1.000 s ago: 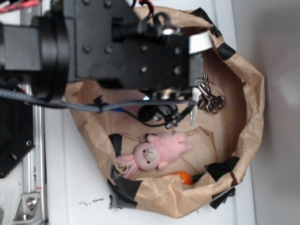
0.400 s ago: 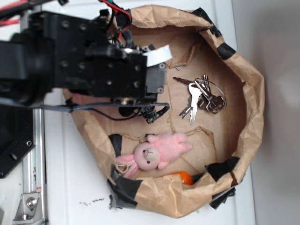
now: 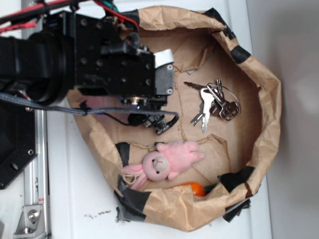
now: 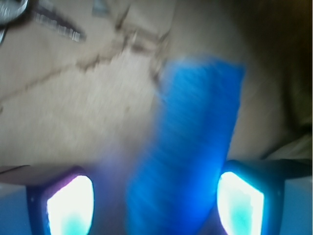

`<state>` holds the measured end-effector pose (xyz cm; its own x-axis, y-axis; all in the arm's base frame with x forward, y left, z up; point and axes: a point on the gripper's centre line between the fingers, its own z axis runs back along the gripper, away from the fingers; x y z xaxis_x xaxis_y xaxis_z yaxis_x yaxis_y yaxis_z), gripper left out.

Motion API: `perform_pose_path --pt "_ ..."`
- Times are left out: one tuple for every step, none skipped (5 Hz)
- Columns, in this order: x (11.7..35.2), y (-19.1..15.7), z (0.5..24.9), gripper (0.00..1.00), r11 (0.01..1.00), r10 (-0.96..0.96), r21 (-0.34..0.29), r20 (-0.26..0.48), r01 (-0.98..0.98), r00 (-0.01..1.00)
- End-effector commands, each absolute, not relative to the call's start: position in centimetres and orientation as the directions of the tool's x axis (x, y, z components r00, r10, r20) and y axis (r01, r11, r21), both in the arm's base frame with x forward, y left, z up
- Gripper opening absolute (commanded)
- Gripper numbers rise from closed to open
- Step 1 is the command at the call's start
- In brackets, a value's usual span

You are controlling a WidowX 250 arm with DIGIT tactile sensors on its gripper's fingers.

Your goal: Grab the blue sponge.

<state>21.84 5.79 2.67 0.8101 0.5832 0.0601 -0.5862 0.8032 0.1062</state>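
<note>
The blue sponge [image 4: 193, 142] fills the middle of the wrist view, lying on the brown paper floor and running from upper right down between my two fingers. My gripper [image 4: 155, 203] is open, one fingertip [image 4: 71, 205] to the sponge's left with a gap, the other [image 4: 240, 200] close at its right. The view is blurred. In the exterior view the sponge is hidden under the black arm and gripper [image 3: 144, 117], which hang over the left part of the paper bag [image 3: 269, 124].
Inside the bag lie a bunch of keys [image 3: 214, 104], a pink plush bunny [image 3: 167, 160] and an orange item [image 3: 194, 188] by the front rim. The bag's rim is patched with black tape. A metal rail [image 3: 35, 149] runs along the left.
The arm has swung left and back across the bag, uncovering the keys, and now sits over the bag's left side.
</note>
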Motion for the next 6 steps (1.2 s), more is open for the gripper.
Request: perform_pose_path --pt "20.2 8.8 1.1 1.00 0.853 0.502 0.127 0.070 -0.507 0.862" --pt "20.0 8.8 1.0 1.00 0.864 0.481 0.136 0.064 -0.485 0.874" --pt "20.2 8.6 1.2 0.00 0.861 0.487 0.124 0.077 -0.493 0.870" --pt "20.4 8.2 1.7 0.00 0.872 0.467 0.121 0.077 -0.473 0.881" --pt "21.0 7.9 2.8 0.00 0.881 0.450 0.117 0.092 -0.459 0.888" --pt "23.8 5.9 7.8 0.00 0.950 0.289 0.078 0.155 -0.303 0.945"
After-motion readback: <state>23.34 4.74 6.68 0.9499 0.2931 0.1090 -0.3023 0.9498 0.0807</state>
